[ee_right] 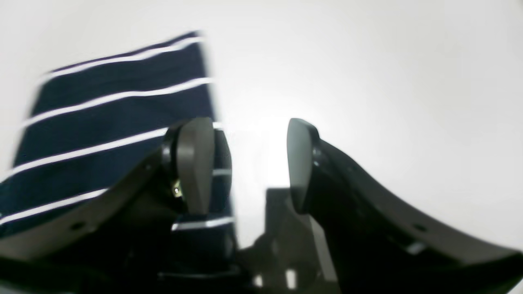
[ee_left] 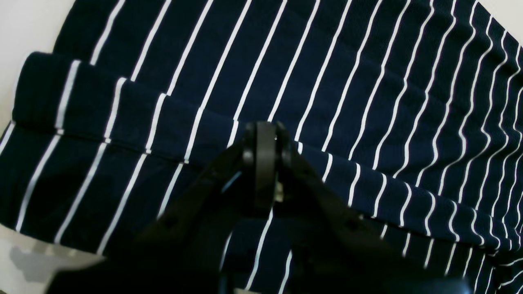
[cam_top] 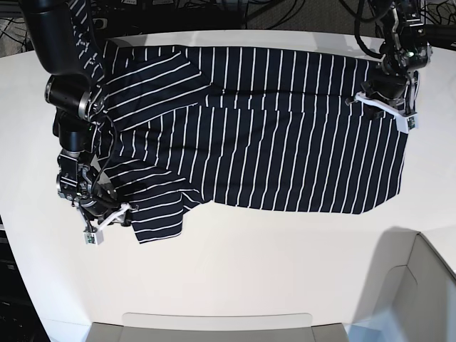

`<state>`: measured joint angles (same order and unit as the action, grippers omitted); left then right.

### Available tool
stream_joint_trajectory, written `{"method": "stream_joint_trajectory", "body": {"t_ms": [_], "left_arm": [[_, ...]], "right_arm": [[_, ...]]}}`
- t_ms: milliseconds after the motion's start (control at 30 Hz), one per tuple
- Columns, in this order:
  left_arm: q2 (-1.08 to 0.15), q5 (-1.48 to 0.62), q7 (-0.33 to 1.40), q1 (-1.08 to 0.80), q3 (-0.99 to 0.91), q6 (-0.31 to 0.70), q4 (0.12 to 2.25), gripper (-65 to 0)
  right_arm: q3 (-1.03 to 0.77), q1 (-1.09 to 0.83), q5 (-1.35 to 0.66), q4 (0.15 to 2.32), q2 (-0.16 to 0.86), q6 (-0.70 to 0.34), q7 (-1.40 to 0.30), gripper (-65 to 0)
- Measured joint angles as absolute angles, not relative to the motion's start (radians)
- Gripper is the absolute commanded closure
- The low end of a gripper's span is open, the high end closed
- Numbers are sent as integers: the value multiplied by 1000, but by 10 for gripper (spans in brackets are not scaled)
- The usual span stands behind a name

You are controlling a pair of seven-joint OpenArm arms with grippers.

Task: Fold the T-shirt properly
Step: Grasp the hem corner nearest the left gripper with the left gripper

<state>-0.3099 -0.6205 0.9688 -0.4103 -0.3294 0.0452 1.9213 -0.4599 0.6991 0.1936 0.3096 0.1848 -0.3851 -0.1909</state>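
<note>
Both arms (cam_top: 65, 85) are built of glossy black cylindrical segments joined by rounded housings, with thin black cables looping along the forearm. The left gripper (ee_left: 265, 134) has black curved fingers ending in rounded dark pads, a small screw on each side. The right gripper (ee_right: 249, 163) shows grey, teardrop-shaped pads (ee_right: 195, 163) on broad black fingers. White brackets sit at each wrist (cam_top: 388, 107).

T-shirt (cam_top: 271, 149) — soft matt cloth; table (cam_top: 235, 271) — smooth.
</note>
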Motion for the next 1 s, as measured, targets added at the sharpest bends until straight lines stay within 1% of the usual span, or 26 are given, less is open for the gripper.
{"method": "stream_joint_trajectory", "body": {"t_ms": [333, 567, 733, 867, 900, 1000], "left_arm": [[-310, -620, 969, -410, -329, 45, 1921, 0], [-311, -620, 969, -410, -329, 45, 1921, 0], [-310, -619, 972, -388, -329, 45, 1921, 0], [-311, -620, 970, -357, -328, 46, 1921, 0], [-311, -620, 972, -348, -327, 47, 1921, -4], [-316, -619, 973, -300, -327, 47, 1921, -68]], "right_arm": [[-460, 718, 198, 307, 188, -385, -210, -288], [-454, 714, 197, 305, 138, -389, -204, -288], [-455, 732, 182, 230, 136, -389, -163, -288], [-455, 734, 178, 214, 138, -389, -155, -288], [-455, 734, 178, 214, 138, -389, -155, -288], [-455, 734, 173, 214, 138, -389, -168, -288]]}}
